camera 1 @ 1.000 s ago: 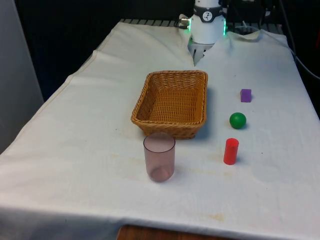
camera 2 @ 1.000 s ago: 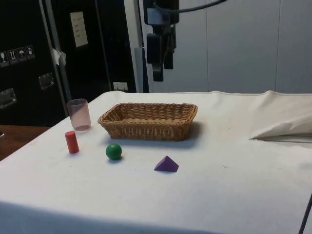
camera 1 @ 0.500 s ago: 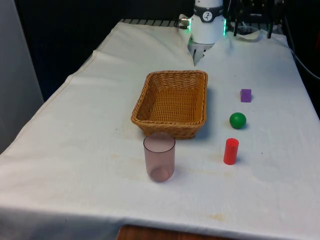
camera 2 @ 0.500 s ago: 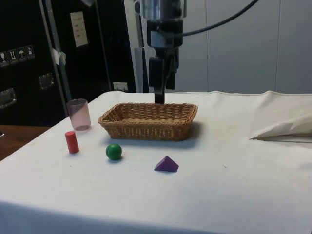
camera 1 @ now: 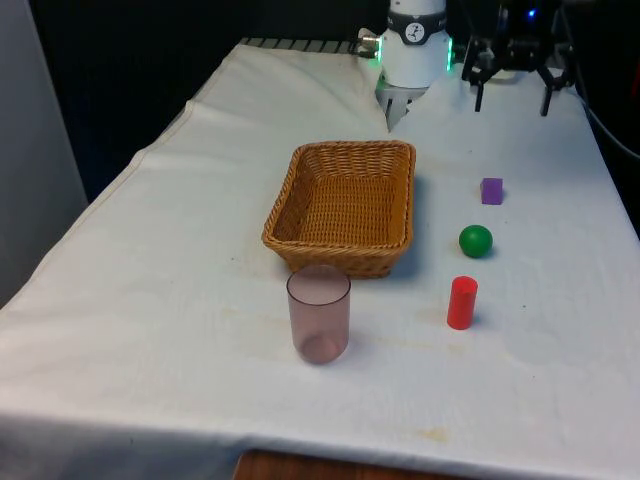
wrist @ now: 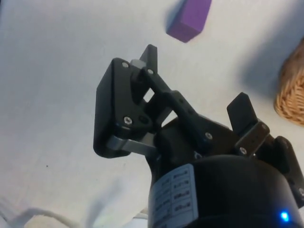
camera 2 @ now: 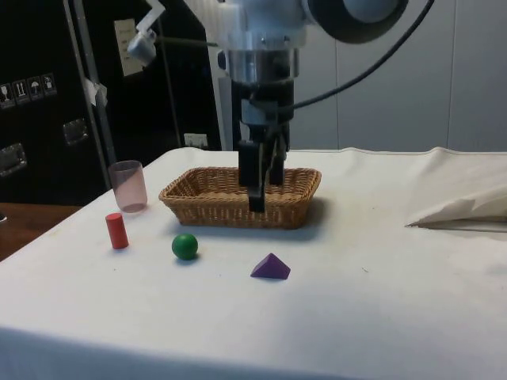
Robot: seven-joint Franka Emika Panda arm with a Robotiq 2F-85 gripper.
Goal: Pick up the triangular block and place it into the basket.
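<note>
The purple triangular block (camera 2: 271, 267) sits on bare white cloth near the tabletop's edge, clear of the woven wicker basket (camera 2: 242, 195), black gripper (camera 2: 262, 176) open and empty above.

Purple triangular block (camera 2: 271, 267), tan woven basket (camera 1: 345, 205), green ball (camera 1: 476, 240), red cylinder (camera 1: 461, 302), pinkish translucent cup (camera 1: 319, 313).

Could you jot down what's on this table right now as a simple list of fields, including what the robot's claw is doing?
surface: table under a white cloth
target: purple triangular block, lying on the cloth, untouched
goal: wicker basket, nothing inside
other things: green ball, red cylinder, pinkish clear cup
gripper: open, holding nothing, in the air above the cloth near the block
progress: block not yet picked up
</note>
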